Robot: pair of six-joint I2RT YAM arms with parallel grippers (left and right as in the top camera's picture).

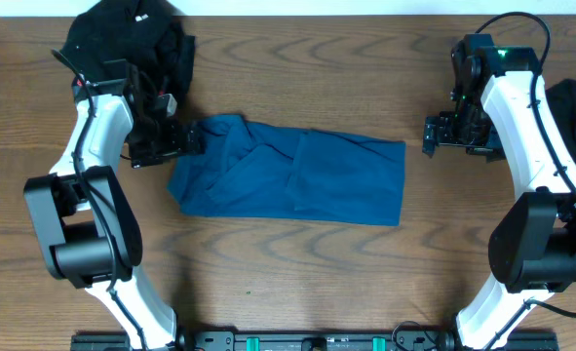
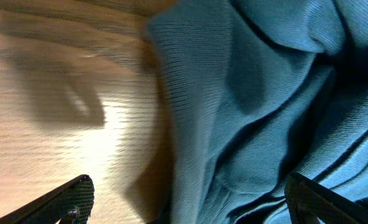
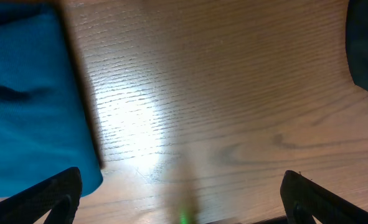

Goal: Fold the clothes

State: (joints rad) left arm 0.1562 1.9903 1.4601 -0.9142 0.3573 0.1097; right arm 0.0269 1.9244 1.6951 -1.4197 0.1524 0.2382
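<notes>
Teal shirt folded to rough strip on worktop, left end rumpled. Black garment, dark garment not yet folded. Left pincer, right pincer both apart, empty.

surface: wood-grain table | light: bright glare on tabletop

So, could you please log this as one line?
shirt: part-folded | left claw: open at its edge | right claw: open, apart
</notes>
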